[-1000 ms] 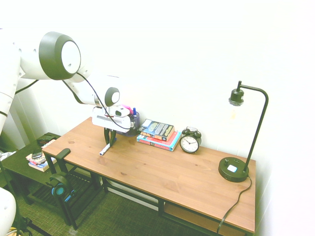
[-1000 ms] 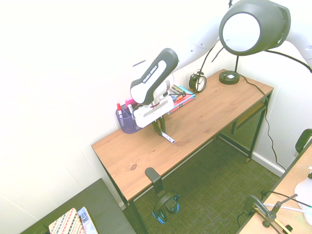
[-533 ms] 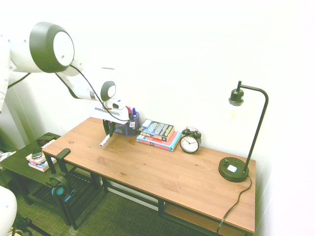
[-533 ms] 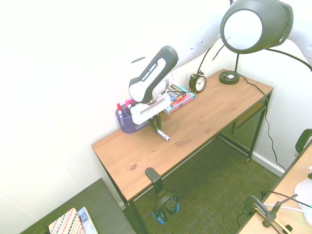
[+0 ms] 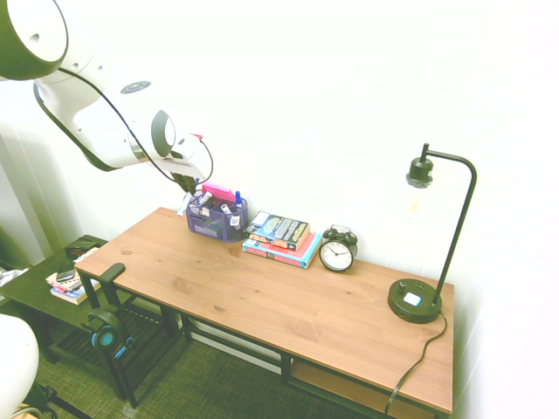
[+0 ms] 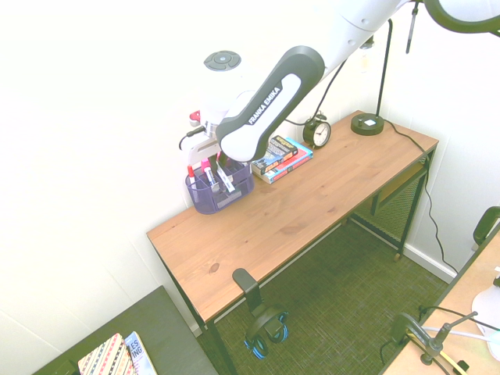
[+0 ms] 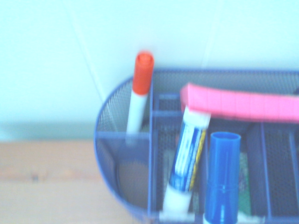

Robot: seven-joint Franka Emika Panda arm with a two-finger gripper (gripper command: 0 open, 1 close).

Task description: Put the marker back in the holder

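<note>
In the second exterior view, around the purple wire-mesh organizer, the brown wooden worktop offers passage from 3 to 6 o'clock. Stacked paperback books obstruct 2 o'clock, a round black alarm clock beyond; the white wall blocks 10 o'clock. Inside, an upright red-capped white marker and pink bar narrow access.

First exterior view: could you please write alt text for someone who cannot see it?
A white robot arm holds a white marker in its jaws at the purple mesh holder, which contains pens and a pink item. Further right on the wooden desk are stacked books, a black alarm clock and a lamp.
</note>
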